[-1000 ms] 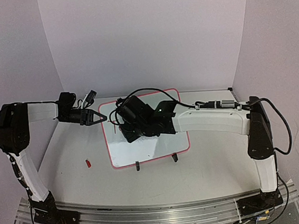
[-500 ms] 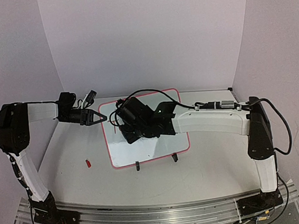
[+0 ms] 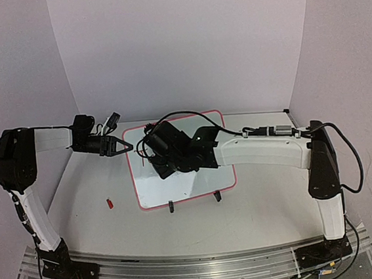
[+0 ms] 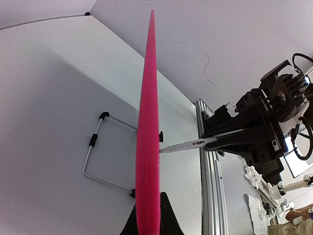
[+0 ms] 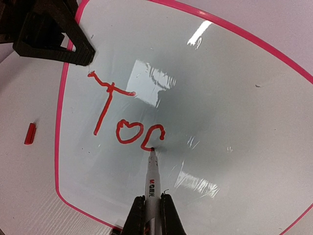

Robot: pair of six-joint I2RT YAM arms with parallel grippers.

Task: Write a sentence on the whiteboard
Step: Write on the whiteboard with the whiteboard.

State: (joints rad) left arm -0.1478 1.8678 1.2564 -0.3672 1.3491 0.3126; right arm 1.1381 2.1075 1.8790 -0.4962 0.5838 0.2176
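The whiteboard [image 3: 196,181], glossy white with a pink-red frame, stands tilted at the table's middle; it also shows in the right wrist view [image 5: 234,98] and edge-on in the left wrist view [image 4: 148,147]. My right gripper [image 5: 151,215] is shut on a white marker [image 5: 152,183], whose red tip touches the board at the end of a third red letter after "T" and "o" [image 5: 128,131]. The marker also shows in the left wrist view [image 4: 188,145]. My left gripper [image 3: 126,146] is shut on the board's upper left frame edge; its fingers [image 5: 58,41] show there.
A red marker cap [image 3: 110,203] lies on the table left of the board, also in the right wrist view [image 5: 30,133]. The board's wire stand [image 4: 95,156] rests behind it. Two black clip feet [image 3: 171,207] hold its near edge. Walls enclose the back and sides.
My right gripper with the marker has shifted slightly over the board. The left arm has not moved.
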